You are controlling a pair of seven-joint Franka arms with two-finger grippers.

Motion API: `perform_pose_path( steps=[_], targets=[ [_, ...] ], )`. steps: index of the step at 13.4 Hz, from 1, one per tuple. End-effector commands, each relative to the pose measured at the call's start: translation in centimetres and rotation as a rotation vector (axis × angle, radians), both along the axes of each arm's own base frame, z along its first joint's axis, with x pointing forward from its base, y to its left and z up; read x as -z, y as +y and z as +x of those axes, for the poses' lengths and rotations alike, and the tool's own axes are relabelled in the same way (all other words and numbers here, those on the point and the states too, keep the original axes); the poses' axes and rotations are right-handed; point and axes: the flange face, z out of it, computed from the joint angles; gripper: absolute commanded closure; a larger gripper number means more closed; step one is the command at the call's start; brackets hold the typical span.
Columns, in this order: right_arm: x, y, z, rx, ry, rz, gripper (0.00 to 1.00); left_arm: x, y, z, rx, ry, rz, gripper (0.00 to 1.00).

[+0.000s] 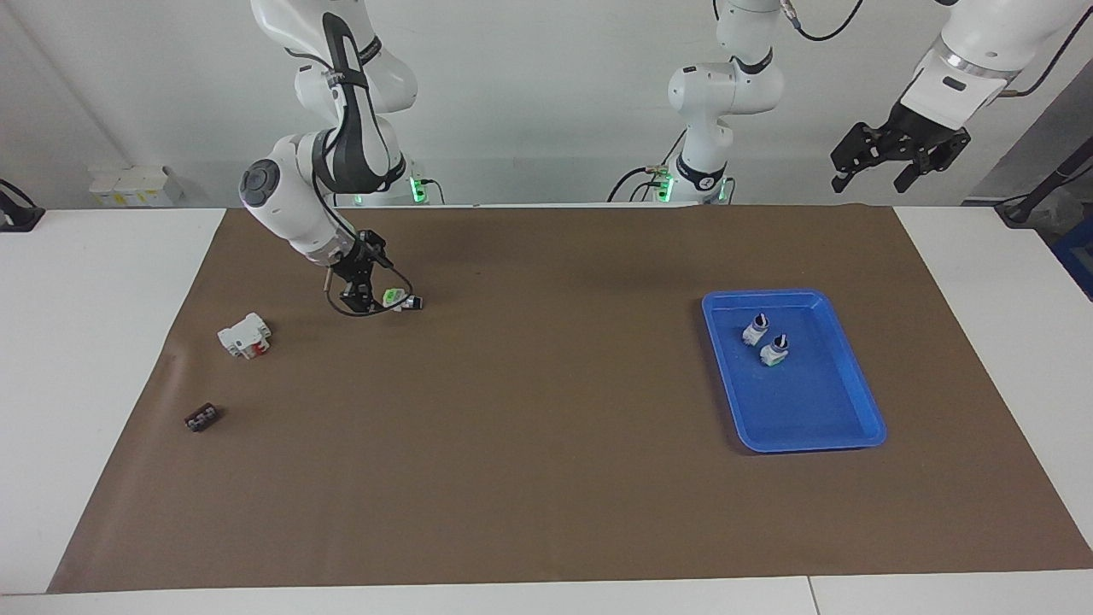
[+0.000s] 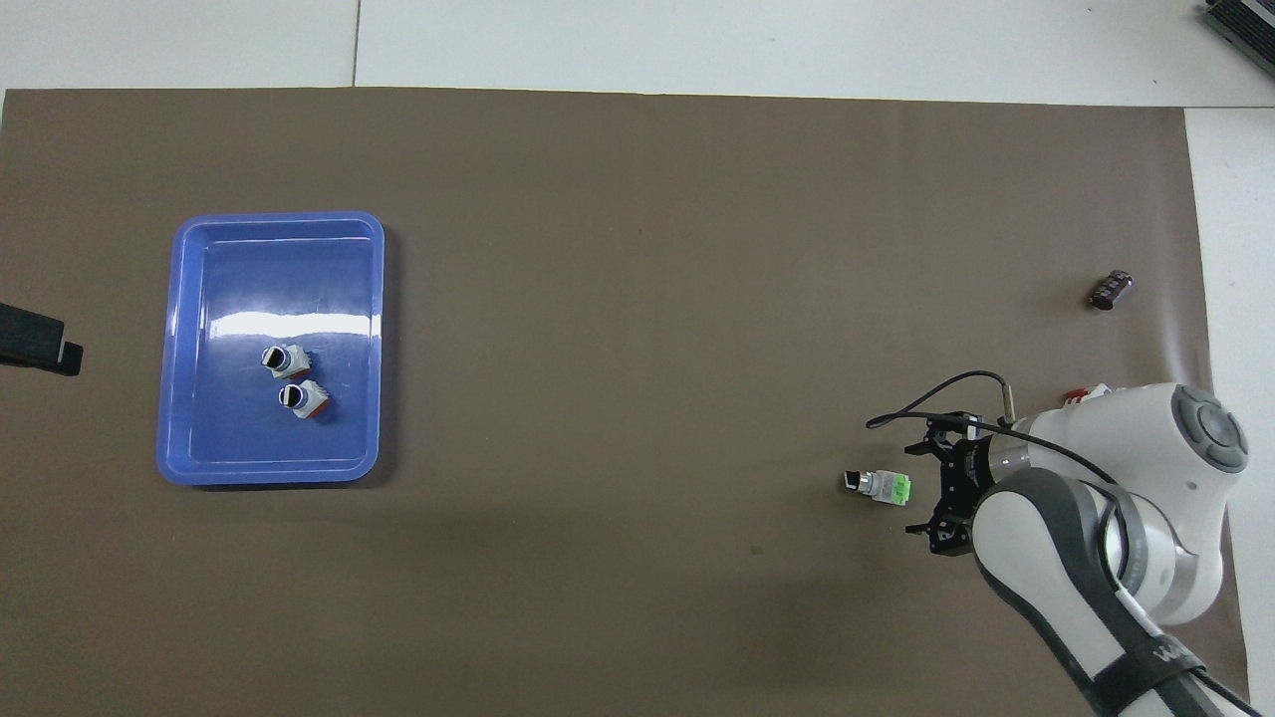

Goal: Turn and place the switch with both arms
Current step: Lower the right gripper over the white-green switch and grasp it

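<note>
Switch [image 1: 401, 300]: lies on its side on the brown mat [image 1: 546, 478], toward the right arm's end of the table and nearer to the robots than the white block with red parts [image 1: 245, 335]. Green patch points toward the right gripper, black knob away from it.

Right gripper [image 1: 369, 295]: low over the mat just beside the switch's green end, fingers spread wide, holding nothing. The facing view does not settle whether a fingertip touches the switch; the overhead view shows a narrow strip of mat between the two.

Left gripper [image 1: 884, 166]: raised high off the left arm's end of the table, waiting, fingers spread, empty. In the overhead view only a black tip of it [image 2: 38, 340] shows, cut off at the edge.

White block with red parts: whole in the facing view; in the overhead view nearly all hidden under the right arm, only a sliver [image 2: 1086, 395] showing.

Small black block [image 1: 201, 418]: on the mat near its edge at the right arm's end, farther from the robots than the white block; details too small to make out.

Blue tray [image 1: 832, 431]: toward the left arm's end, holding two more switches [image 1: 755, 328] [image 1: 774, 349], standing close together with knobs up. The overhead view shows their round tops; the facing view shows their sides.
</note>
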Motion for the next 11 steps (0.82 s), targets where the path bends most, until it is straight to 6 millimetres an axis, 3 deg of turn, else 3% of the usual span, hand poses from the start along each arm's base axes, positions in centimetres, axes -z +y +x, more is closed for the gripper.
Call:
perform_pose_path(
  steps=[1, 8, 10, 11],
  targets=[
    [1.6, 0.7, -1.5, 0.034, -0.034, -0.002, 0.00, -0.1, 0.1, -0.9, -0.008, 0.004, 0.014, 0.00],
    [3.5, 0.7, -2.7, 0.017, -0.051, -0.019, 0.00, 0.0, 0.1, -0.9, -0.007, 0.007, 0.014, 0.00],
    [3.5, 0.7, -2.7, 0.010, -0.053, -0.018, 0.06, 0.1, 0.1, -1.1, -0.009, 0.009, 0.015, 0.00],
    [3.5, 0.7, -2.7, 0.010, -0.053, -0.018, 0.15, 0.0, 0.2, -1.1, -0.011, 0.006, 0.014, 0.00]
  ],
)
